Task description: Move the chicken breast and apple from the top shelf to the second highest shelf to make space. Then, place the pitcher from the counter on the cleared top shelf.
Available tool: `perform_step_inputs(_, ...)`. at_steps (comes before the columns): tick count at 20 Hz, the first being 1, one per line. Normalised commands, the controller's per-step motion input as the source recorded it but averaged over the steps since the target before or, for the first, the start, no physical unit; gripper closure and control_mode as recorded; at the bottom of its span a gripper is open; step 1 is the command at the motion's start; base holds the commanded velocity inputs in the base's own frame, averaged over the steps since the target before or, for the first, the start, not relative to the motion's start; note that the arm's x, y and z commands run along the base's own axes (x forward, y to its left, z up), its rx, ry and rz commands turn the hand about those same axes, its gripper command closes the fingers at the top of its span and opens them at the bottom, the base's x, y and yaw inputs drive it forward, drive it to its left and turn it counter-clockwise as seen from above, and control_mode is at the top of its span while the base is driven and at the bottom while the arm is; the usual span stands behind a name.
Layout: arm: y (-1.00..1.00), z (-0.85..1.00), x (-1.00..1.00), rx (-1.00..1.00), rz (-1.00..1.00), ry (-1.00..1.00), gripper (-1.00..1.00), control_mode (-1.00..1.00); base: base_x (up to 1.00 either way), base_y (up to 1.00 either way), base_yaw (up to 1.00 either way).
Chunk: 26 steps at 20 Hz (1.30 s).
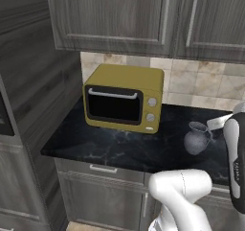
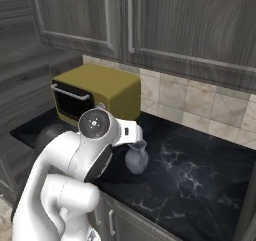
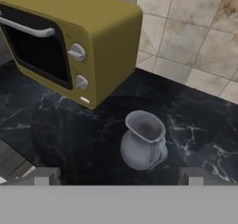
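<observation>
The claw (image 3: 118, 175) hangs spread wide and empty just above and on the near side of the pitcher (image 3: 143, 146), its two tips set apart to either side of the jug, which I judge is how it lines up to close around the belly or neck. The pitcher stands upright on the black counter (image 3: 204, 125), just right of the yellow oven (image 3: 74, 42) and clear of it, handle turned to the right, leaving room for the tips to come down on both sides.
</observation>
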Motion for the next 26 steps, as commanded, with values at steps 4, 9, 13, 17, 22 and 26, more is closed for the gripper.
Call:
perform_step_inputs(4,-0.16,-0.21,0.19,0.0,0.02,0.0,-1.0,-1.0,0.0,0.0,0.0)
perform_step_inputs(9,-0.16,-0.28,0.23,0.0,0.11,0.0,-1.0,-1.0,0.0,0.0,0.0)
perform_step_inputs(13,-0.28,-0.33,0.21,0.0,0.2,0.0,-1.0,-1.0,0.0,0.0,0.0)
perform_step_inputs(17,-0.36,-0.32,0.18,0.0,0.23,0.0,-1.0,-1.0,0.0,0.0,0.0)
perform_step_inputs(22,-0.34,-0.27,0.21,0.0,0.22,0.0,-1.0,-1.0,0.0,0.0,0.0)
perform_step_inputs(26,-0.2,-0.25,0.21,0.0,0.16,-0.05,-1.0,-1.0,0.0,0.0,0.0)
